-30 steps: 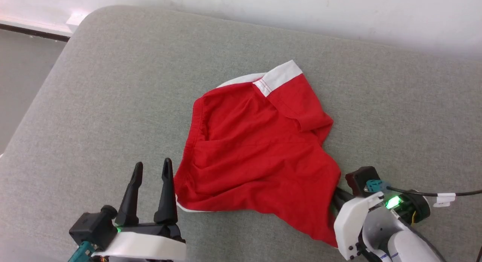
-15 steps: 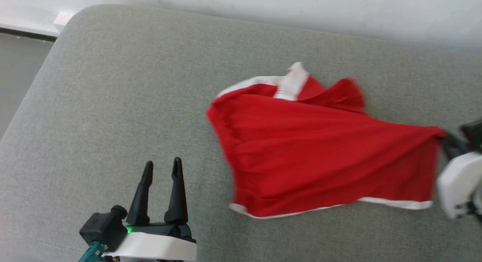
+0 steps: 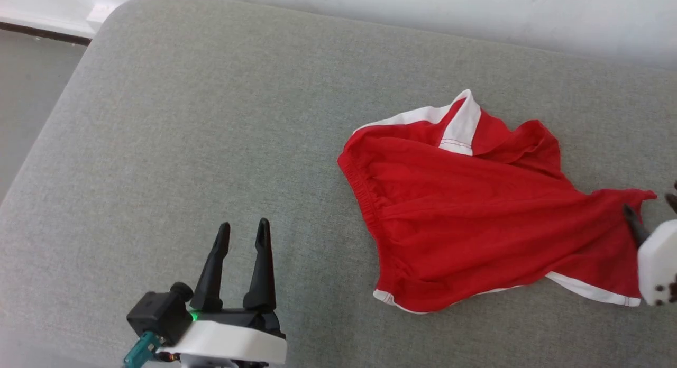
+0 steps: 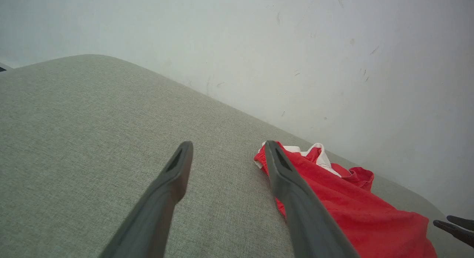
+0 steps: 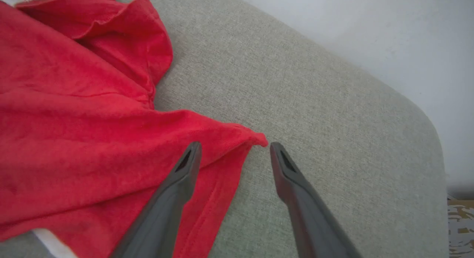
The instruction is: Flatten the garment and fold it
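Observation:
The red garment (image 3: 476,220) lies rumpled on the right half of the grey cushion, with its elastic waistband to the left and white trim along the far and near edges. No print is visible. My right gripper (image 3: 653,209) stands open at the garment's right corner. In the right wrist view that corner (image 5: 255,139) lies just between the tips of the right gripper (image 5: 235,145), not pinched. My left gripper (image 3: 243,226) is open over bare cushion, well left of the garment (image 4: 333,209), and holds nothing (image 4: 227,144).
The grey cushion (image 3: 211,119) has a rounded far-left corner, with floor (image 3: 26,82) beyond its left edge. A white wall (image 3: 423,8) runs along the back. The cushion's right edge (image 5: 437,146) curves down close to my right gripper.
My right gripper dragged the garment's corner to the right, spreading the cloth, and has opened and let it go. The left gripper stayed open; the camera shifted slightly.

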